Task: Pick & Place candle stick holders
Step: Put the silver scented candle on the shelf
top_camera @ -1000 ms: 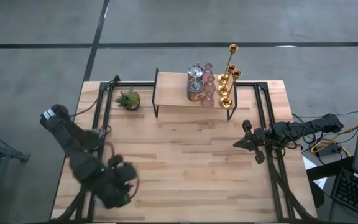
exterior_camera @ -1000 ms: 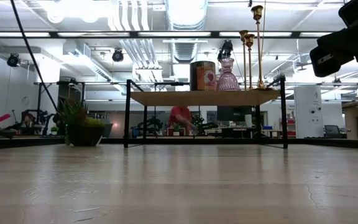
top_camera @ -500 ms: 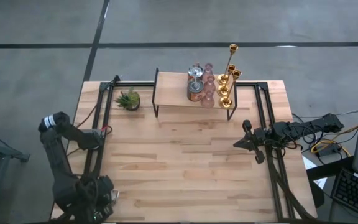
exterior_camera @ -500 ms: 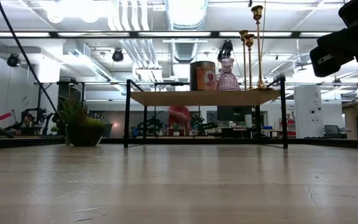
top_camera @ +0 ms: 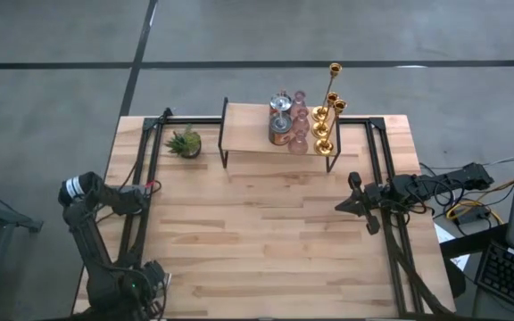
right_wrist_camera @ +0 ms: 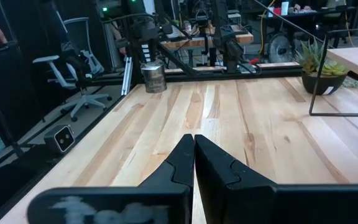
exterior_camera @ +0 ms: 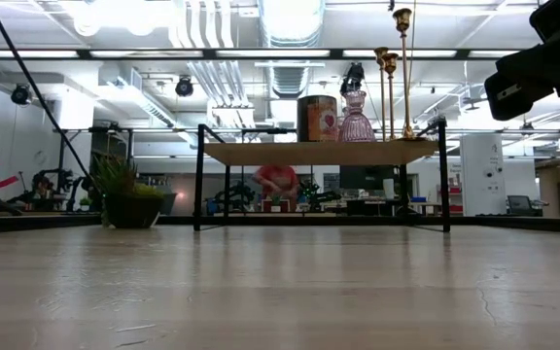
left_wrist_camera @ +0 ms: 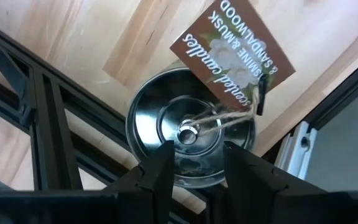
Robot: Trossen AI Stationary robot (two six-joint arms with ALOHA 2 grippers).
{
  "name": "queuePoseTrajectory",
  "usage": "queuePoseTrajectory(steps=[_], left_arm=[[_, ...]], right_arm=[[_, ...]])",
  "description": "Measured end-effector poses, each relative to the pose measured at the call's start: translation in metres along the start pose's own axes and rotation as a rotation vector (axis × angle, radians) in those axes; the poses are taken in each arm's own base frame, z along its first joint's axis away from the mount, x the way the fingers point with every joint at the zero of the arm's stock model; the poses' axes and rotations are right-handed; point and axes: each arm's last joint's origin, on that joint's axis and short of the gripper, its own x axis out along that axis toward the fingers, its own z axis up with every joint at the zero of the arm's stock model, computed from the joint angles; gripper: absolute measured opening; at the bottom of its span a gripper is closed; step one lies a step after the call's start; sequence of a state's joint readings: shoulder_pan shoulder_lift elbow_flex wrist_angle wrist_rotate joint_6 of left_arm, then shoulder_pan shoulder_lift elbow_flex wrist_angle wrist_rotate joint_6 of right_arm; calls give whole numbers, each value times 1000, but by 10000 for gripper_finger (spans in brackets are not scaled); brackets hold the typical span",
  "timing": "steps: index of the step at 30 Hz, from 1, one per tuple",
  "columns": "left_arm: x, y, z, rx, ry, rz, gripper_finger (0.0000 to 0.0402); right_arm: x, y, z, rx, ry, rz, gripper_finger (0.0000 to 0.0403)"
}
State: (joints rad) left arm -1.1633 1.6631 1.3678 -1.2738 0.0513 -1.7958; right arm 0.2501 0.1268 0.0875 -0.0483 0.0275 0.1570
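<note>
Gold stems (top_camera: 328, 107), pink glass holders (top_camera: 298, 125) and silvery cups (top_camera: 280, 116) stand on a small wooden shelf (top_camera: 248, 141) at the table's far side; they also show in the low view (exterior_camera: 356, 119). A silvery lidded candle tin (left_wrist_camera: 185, 134) with a brown tag (left_wrist_camera: 232, 46) stands at the table's near left corner (right_wrist_camera: 153, 76). My left gripper (left_wrist_camera: 199, 149) is open right above it, pointing down, one finger on either side of the lid's knob; whether it touches, I cannot tell. My right gripper (right_wrist_camera: 194, 138) is shut and empty at the table's right side (top_camera: 339, 207).
A spiky green potted plant (top_camera: 185, 142) stands left of the shelf. Black frame rails (top_camera: 145, 169) run along both sides of the table. A person in red (exterior_camera: 278, 180) shows in the room behind. Bare wood (top_camera: 266, 232) lies between the arms.
My left arm has swung toward the table's near left corner and folded down there; its gripper now stands over the candle tin.
</note>
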Motion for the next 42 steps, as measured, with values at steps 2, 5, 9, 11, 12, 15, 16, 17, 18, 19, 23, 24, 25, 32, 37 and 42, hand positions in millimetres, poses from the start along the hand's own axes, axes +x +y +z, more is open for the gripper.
queuePoseTrajectory(steps=[2,5,9,11,12,15,16,17,18,19,23,24,25,32,37,42], left_arm=[[2,0,-1,16,6,17,138],[3,1,-1,40,-14,22,138],[10,6,1,43,-24,46,138],[14,9,1,54,-25,44,138],[16,9,2,56,-24,35,138],[18,12,2,57,-17,1,138],[18,13,3,56,-14,-7,138],[19,14,3,52,-12,-14,138],[18,15,3,45,-12,-16,138],[18,15,3,42,-12,-19,138],[17,15,3,40,-10,-26,126],[17,15,3,41,-11,-27,120],[18,15,3,43,-12,-29,112],[19,15,4,58,-30,-37,60],[19,15,5,76,-50,-40,37],[20,15,8,73,-159,-52,38]], right_arm=[[0,0,0,0,0,0,8],[0,0,0,0,0,0,8],[0,0,0,0,0,0,8],[0,0,0,0,0,0,8],[0,0,0,0,0,0,8],[0,0,0,0,0,0,8],[0,0,0,0,0,0,8],[0,0,0,0,0,0,8],[0,0,0,0,0,0,8],[0,0,0,0,0,0,8],[0,0,0,0,1,0,8],[0,0,0,0,1,0,8],[0,0,0,0,1,0,8],[0,0,0,0,1,0,8],[0,0,0,0,0,0,8],[0,0,0,0,0,0,8]])
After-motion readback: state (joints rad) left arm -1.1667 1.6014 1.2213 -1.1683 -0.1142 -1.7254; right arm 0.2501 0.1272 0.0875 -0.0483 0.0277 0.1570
